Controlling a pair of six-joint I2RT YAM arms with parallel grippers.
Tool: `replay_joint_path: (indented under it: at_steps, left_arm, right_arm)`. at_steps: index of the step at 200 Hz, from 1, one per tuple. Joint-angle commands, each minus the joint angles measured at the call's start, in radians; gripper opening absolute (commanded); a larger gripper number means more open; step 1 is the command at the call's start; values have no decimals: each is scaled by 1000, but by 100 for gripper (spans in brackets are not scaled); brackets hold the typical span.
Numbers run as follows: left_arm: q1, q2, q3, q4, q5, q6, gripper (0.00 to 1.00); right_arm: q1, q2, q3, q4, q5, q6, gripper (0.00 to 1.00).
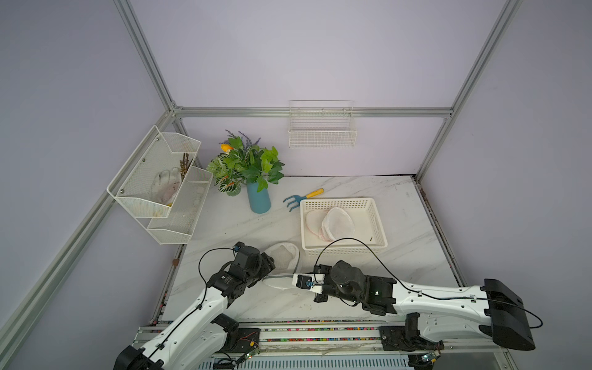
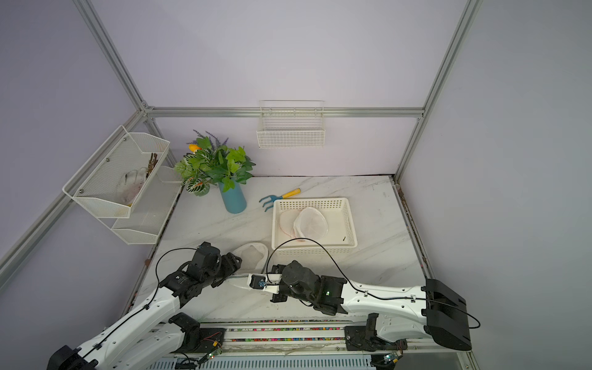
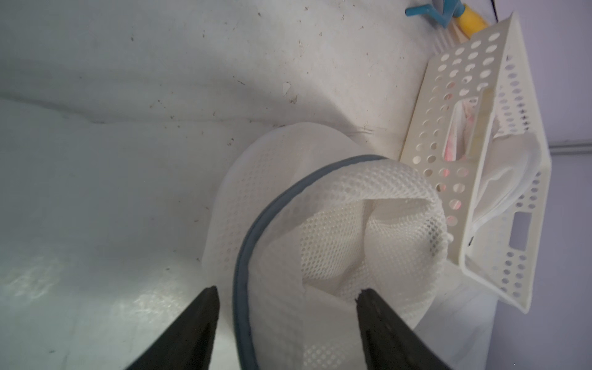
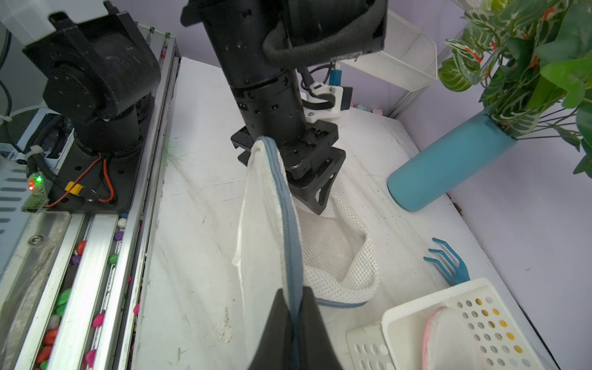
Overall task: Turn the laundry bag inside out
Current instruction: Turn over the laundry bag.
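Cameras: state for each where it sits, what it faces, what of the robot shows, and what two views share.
Top views: high above the robot's base, looking down across the table; left arm and right arm both show.
Left wrist: on the left arm, facing the laundry bag and white basket; the left gripper, jaws apart, shows.
Right wrist: on the right arm, facing the left arm; the right gripper, shut on the bag's rim, shows.
Shared: both wrist views show bag and basket.

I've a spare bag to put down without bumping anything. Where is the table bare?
Bare: between the white basket and the right edge of the table; between blue vase and laundry bag. Crowded: front middle, where left hand and right hand meet at the bag.
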Motion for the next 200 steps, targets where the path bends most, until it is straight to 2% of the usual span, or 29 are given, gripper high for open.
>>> replay_joint_path:
  at_steps: [1, 21, 35, 63, 94, 97, 112, 117, 125, 144, 158, 180, 200]
  left_arm:
    - [8, 16, -3, 150, 34, 37, 57]
    - [10, 30, -8, 211, 40, 75, 44]
    - [12, 33, -9, 247, 44, 96, 35]
    - [13, 16, -17, 316, 56, 154, 16]
    - [15, -36, -29, 388, 56, 226, 1]
    - [15, -42, -31, 402, 58, 232, 0]
    - [15, -70, -47, 458, 61, 259, 0]
    - [15, -78, -53, 481, 61, 266, 0]
    - [15, -91, -61, 517, 62, 276, 0]
    - [16, -110, -72, 588, 81, 288, 0]
    - [16, -117, -72, 633, 116, 288, 0]
    - [16, -112, -61, 674, 176, 273, 0]
    - [16, -103, -43, 692, 246, 259, 0]
  right_arm:
    - [13, -12, -1, 15, -5, -15, 13]
    - [17, -18, 7, -6, -16, -7, 35]
    - [19, -22, 39, -47, -28, 18, 45]
    - [21, -52, 117, -125, -47, 118, 57]
    - [21, -135, 149, -166, -81, 265, 64]
    - [21, -145, 152, -168, -84, 280, 70]
    - [20, -185, 160, -168, -81, 369, 74]
    - [21, -196, 161, -163, -57, 401, 78]
    - [19, -211, 165, -157, 15, 461, 84]
    - [10, -218, 196, -222, 280, 647, 95]
    - [-23, -192, 242, -326, 375, 782, 98]
    - [-127, -120, 307, -452, 286, 965, 100]
    - [-210, -50, 326, -437, 124, 982, 100]
